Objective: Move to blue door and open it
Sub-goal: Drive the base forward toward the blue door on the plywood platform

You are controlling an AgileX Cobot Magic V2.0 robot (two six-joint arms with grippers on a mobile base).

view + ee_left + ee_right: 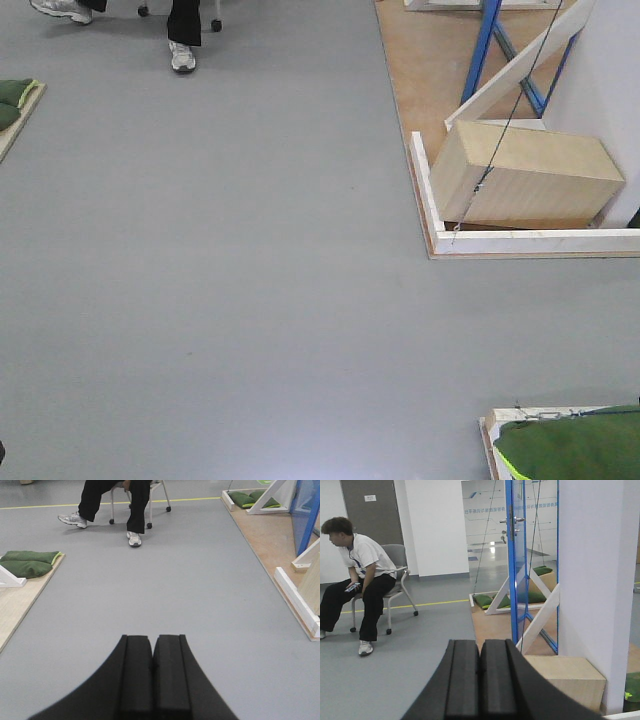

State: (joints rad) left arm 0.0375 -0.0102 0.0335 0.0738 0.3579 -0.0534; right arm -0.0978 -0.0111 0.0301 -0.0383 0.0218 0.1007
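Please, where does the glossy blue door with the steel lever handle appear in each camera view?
Front view: glossy blue door top right, only its lower edge.
Left wrist: door at upper right edge.
Right wrist: door upright, centre, handle visible.
Shared landmark: seated person in black trousers.

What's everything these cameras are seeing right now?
Blue door: one, glossy blue, upright on a wooden platform at right.
Wooden box: one, pale tan, on that platform.
Green bags: several, dark green, on the wooden platforms.
Seated person: one, white shirt, black trousers, on a grey chair.
Floor: one, grey, throughout.
Left jaws: one pair, black, shut.
Right jaws: one pair, black, shut.
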